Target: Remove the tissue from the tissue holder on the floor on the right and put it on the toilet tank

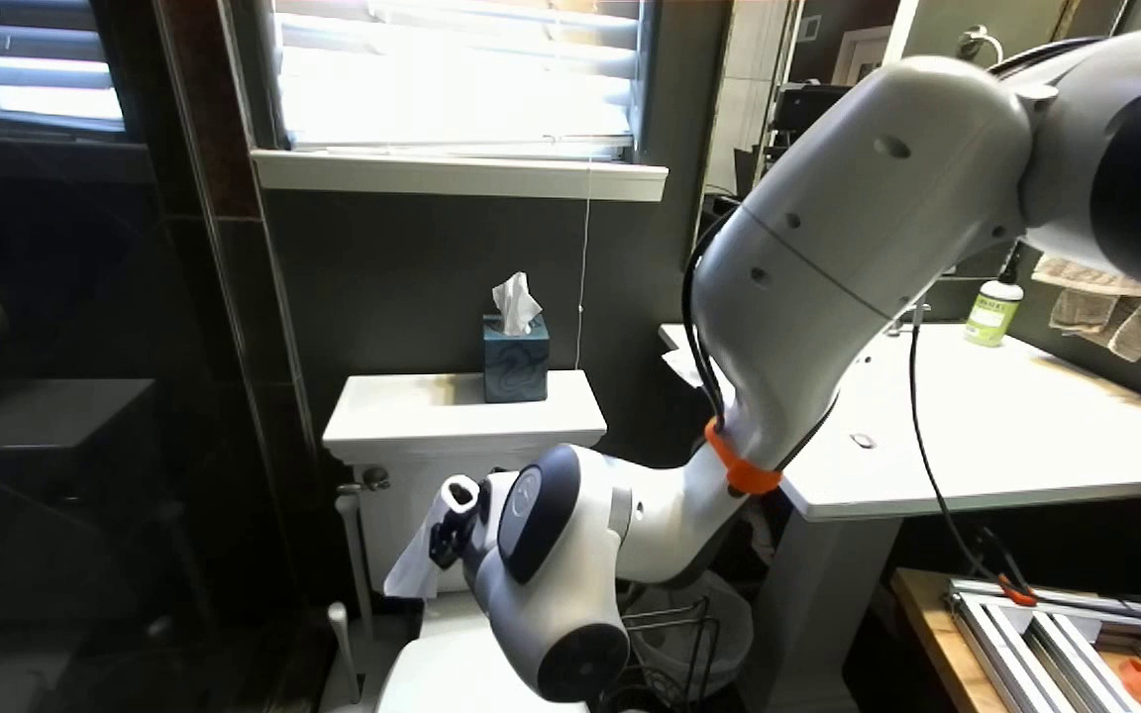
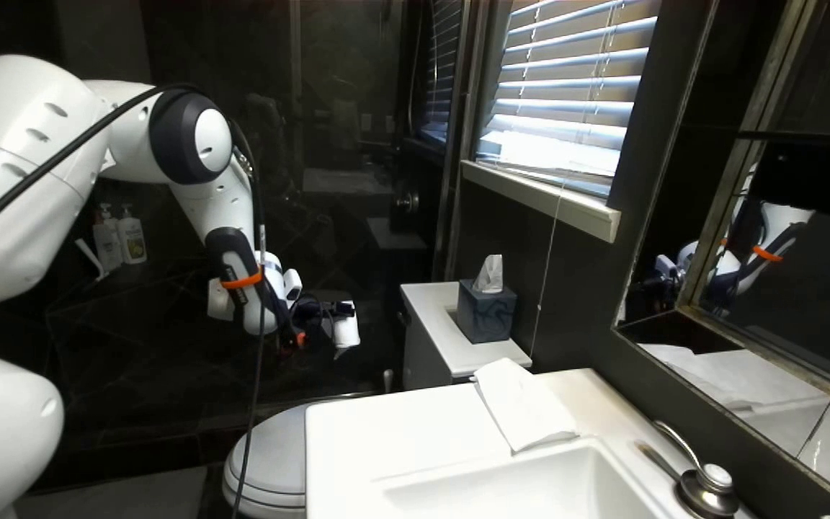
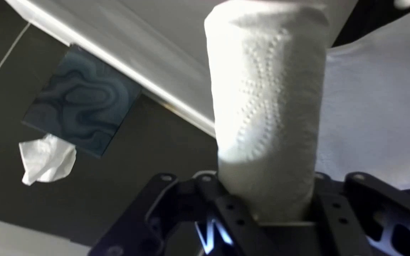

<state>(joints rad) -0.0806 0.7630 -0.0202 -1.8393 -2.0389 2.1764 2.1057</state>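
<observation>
The tissue (image 1: 459, 492), a small white roll with a loose sheet hanging from it, is in the air in front of the toilet tank (image 1: 402, 411). My gripper (image 1: 452, 540) is shut on it. In the other exterior picture, the tissue (image 2: 346, 331) and gripper (image 2: 327, 311) are apart from the tank lid (image 2: 433, 310). In the wrist view, the tissue (image 3: 269, 106) fills the space between the fingers (image 3: 269, 199), with the tank (image 3: 162, 46) behind it. The tissue holder (image 1: 672, 622), a dark wire stand, is low beside the toilet, partly hidden by the arm.
A dark teal tissue box (image 1: 516, 361) stands on the tank lid's back right. The toilet bowl (image 2: 271, 454) is below the arm. The sink counter (image 2: 393, 440) bears a white paper sheet (image 2: 523, 407). A white sill (image 1: 462, 176) juts out above the tank.
</observation>
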